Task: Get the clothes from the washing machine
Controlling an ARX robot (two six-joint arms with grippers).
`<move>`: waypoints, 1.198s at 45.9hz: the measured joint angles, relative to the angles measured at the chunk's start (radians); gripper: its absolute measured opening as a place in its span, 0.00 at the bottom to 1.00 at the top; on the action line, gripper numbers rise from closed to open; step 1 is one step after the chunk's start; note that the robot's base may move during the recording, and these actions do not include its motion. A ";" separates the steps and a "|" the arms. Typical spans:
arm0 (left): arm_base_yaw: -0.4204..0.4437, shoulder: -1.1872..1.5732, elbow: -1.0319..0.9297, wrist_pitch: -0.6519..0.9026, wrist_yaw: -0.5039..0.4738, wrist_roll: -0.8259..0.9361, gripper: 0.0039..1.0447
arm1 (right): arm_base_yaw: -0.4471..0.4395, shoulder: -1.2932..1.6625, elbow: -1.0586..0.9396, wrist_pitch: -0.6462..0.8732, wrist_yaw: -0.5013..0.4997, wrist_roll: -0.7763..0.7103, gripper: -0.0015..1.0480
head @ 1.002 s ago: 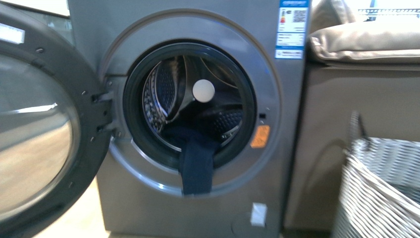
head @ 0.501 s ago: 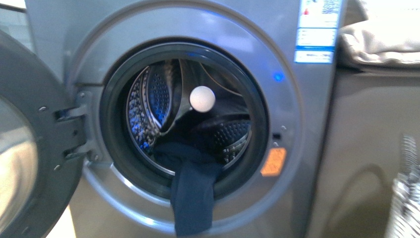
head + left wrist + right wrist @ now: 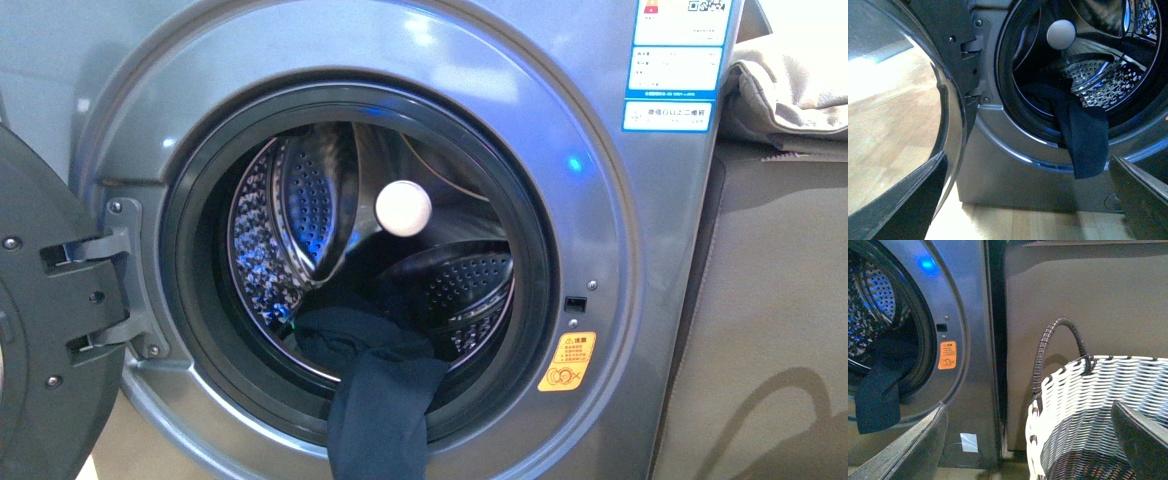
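The robot has moved closer to the washing machine [image 3: 600, 200]. The clothes [image 3: 375, 410] hang over the bottom edge of its round opening. They look soft, light and floppy, so grab the hanging end. The left gripper [image 3: 1027, 155] and right gripper [image 3: 1028, 405] are wide open, holding nothing.

**A:** What is off to the right?

**B:** I see a white-and-grey woven basket [image 3: 1083, 390] with a dark wrapped handle [image 3: 1063, 321], standing just beside a brown furniture panel [image 3: 770, 300]. A beige cushion [image 3: 790, 88] lies on top of that panel. The floor [image 3: 1013, 225] is pale wood.
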 joint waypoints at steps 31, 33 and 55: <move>-0.101 1.172 0.487 0.678 0.245 -0.198 0.94 | 0.000 0.000 0.000 0.000 0.000 0.000 0.93; -0.109 1.226 0.515 0.699 0.235 -0.191 0.94 | 0.000 0.000 0.000 0.000 0.000 0.000 0.93; -0.199 1.843 0.984 0.688 0.228 -0.135 0.94 | 0.000 0.000 0.000 0.000 0.000 0.000 0.93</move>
